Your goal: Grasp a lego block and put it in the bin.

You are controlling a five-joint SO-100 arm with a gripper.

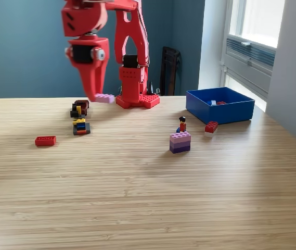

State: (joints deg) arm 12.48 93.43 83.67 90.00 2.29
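pink lego block [104,98] | pinched in fingers [97,96] | airborne, table [148,198] open below

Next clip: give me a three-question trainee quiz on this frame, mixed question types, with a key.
1. True or false: the gripper holds a pink lego block above the table.
2. Which lies nearest the blue bin?
A. the flat red brick
B. the small red brick
C. the purple stack
3. Fill in: in the exterior view, the bin is to the ____ of the gripper.

Key:
1. True
2. B
3. right
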